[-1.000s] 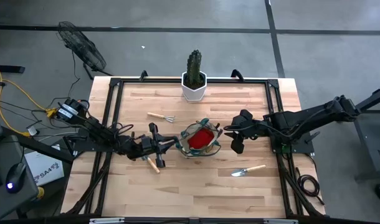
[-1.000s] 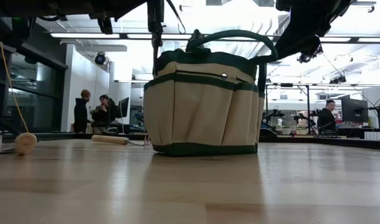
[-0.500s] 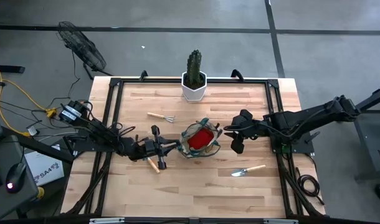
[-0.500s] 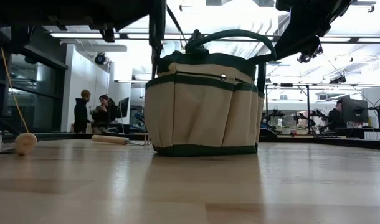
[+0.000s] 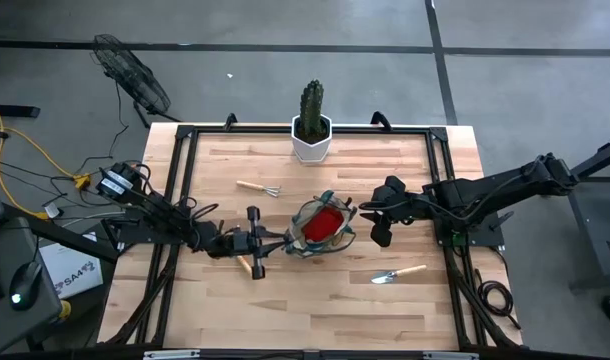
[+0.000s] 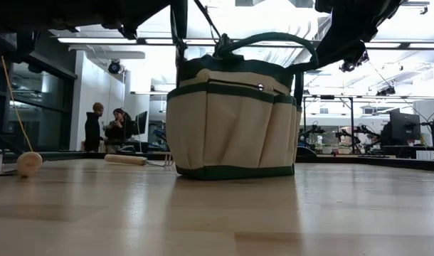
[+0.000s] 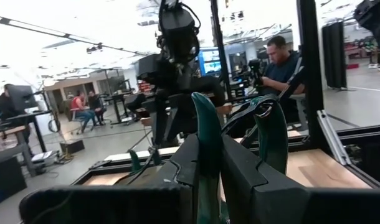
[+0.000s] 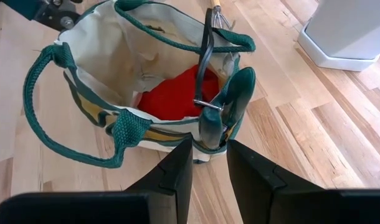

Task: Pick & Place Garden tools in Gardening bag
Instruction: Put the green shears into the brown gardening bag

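Note:
The olive and tan gardening bag [image 5: 307, 243] stands mid-table, also in the low view [image 6: 231, 128]. The red glove [image 8: 171, 96] lies inside it. The teal-handled pruning shears [image 8: 235, 93] stick upright in its right far corner. My left gripper [image 5: 279, 238] is at the bag's left end, shut on a green strap. My right gripper [image 8: 209, 167] is open just right of the bag, its fingertips short of the shears. One trowel [image 5: 397, 272] lies at the near right. Another trowel [image 5: 247, 265] lies by my left gripper. The mini rake [image 5: 257, 188] lies at the far left. My left gripper has a green strap of the bag [image 7: 205, 146] between its two fingers, a loop handle as far as I can tell. The fingers come level from the table's left, above the bag's left rim. The bag stands with its base on the table.
A green cactus in a white hexagonal pot [image 5: 311, 138] stands at the table's far edge, behind the bag. Black frame rails [image 5: 185, 160] run along the table's sides. People show in the room beyond the table in the low view [image 6: 96, 128].
My left gripper has gone a little toward the table's near edge, still at the bag's left end. The bag's upper left part has shifted a little toward the right while its base stays on the table. My right gripper has kept still.

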`<state>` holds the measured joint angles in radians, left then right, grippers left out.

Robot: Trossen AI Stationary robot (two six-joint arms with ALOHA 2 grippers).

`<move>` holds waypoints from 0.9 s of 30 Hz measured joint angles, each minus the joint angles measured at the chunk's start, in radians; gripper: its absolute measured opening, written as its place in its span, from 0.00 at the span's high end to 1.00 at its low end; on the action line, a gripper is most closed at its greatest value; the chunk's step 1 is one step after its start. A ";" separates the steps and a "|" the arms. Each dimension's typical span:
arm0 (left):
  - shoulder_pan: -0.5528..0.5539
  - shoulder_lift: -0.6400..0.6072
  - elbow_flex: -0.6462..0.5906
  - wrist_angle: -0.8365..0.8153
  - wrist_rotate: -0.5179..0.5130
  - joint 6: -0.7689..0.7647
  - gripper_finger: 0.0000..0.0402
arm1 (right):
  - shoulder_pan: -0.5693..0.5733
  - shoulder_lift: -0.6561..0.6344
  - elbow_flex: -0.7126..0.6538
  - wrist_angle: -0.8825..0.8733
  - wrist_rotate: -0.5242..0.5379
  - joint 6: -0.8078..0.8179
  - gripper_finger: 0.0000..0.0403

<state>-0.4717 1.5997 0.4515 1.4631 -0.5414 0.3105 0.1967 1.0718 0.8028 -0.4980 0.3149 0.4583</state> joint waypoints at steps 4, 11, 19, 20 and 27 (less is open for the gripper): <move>0.000 0.000 0.000 0.000 0.041 0.000 0.91 | 0.000 0.000 0.000 0.000 0.000 0.000 0.77; 0.000 0.000 0.000 0.000 0.077 0.026 0.91 | 0.000 0.000 0.000 0.000 0.000 0.000 0.77; 0.000 -0.001 0.000 0.000 0.172 0.061 0.91 | 0.000 0.000 0.000 -0.002 0.000 0.000 0.77; 0.000 -0.001 0.000 0.000 0.181 0.063 0.91 | 0.000 0.000 0.000 -0.002 0.000 0.000 0.77; 0.000 -0.002 -0.001 -0.049 0.115 0.043 0.91 | 0.000 0.000 0.000 -0.007 0.000 0.000 0.77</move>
<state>-0.4714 1.5978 0.4507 1.4137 -0.4260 0.3538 0.1965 1.0718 0.8028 -0.5049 0.3153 0.4582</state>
